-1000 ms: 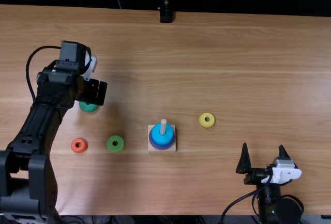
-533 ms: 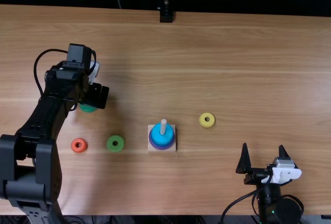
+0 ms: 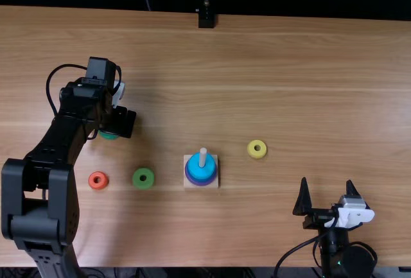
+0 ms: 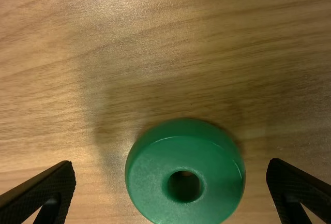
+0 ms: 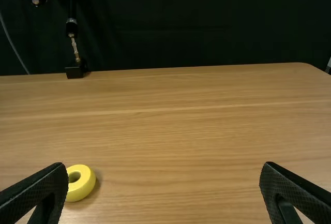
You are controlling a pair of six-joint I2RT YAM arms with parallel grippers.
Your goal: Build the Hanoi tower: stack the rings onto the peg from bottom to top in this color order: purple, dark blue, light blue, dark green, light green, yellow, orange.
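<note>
In the top view my left gripper [image 3: 119, 123] is over the dark green ring [image 3: 109, 136], partly covering it. In the left wrist view that gripper [image 4: 171, 190] stands open, its fingers on either side of the dark green ring [image 4: 185, 175]. A square base [image 3: 214, 183] holds the peg [image 3: 203, 156], with a light blue ring [image 3: 202, 170] above a darker blue-purple layer [image 3: 193, 180]. Loose on the table lie the light green ring [image 3: 143, 178], orange ring [image 3: 98, 180] and yellow ring [image 3: 257, 149]. My right gripper [image 3: 327, 191] is open at the near right; its wrist view shows the gripper [image 5: 164, 190] and yellow ring [image 5: 80, 182].
The wooden table [image 3: 308, 92] extends around the rings. At its far edge stands a black mount [image 3: 206, 19] with a metal stem. The left arm's dark links lie along the table's left side, close to the orange ring.
The left gripper has lowered toward the table, covering more of the dark green ring in the top view. The right arm, peg base and other rings are unchanged.
</note>
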